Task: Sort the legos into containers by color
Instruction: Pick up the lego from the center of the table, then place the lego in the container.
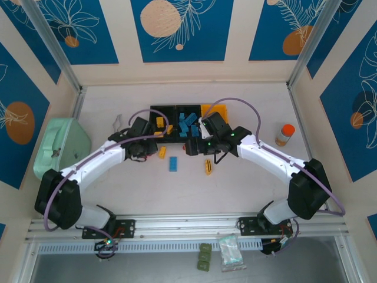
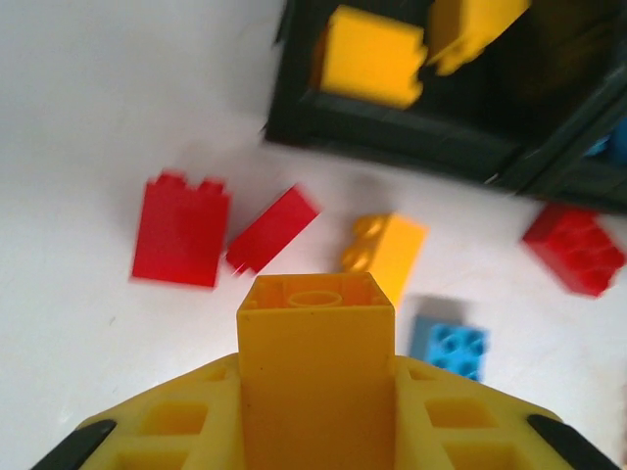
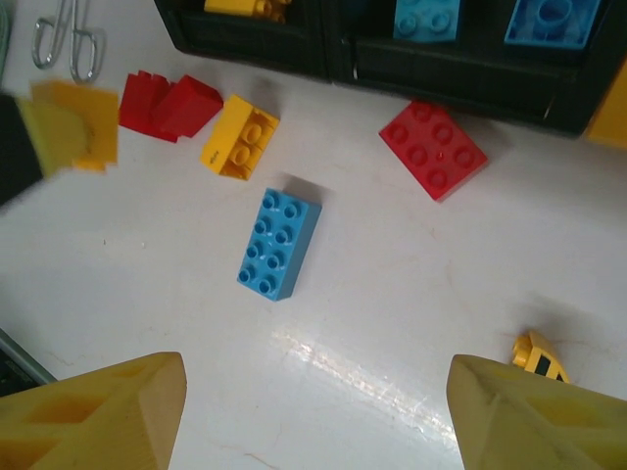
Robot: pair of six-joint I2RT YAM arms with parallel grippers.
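1. While the left gripper (image 2: 315, 431) is clamped on a yellow brick (image 2: 315, 352), it hangs near the containers (image 2: 392, 137).
2. The right gripper (image 3: 313, 392) hovers before the containers, fingers apart and empty.
3. A blue brick (image 3: 279, 243) and a red brick (image 3: 433, 147) lie loose before the containers.

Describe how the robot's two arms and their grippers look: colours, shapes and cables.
Both the left arm and the right arm have white rounded links with bulky black joints. A thin purple cable loops along each. Small green lights glow on the right arm. The left gripper and right gripper have yellow plastic fingers with hollowed pockets.
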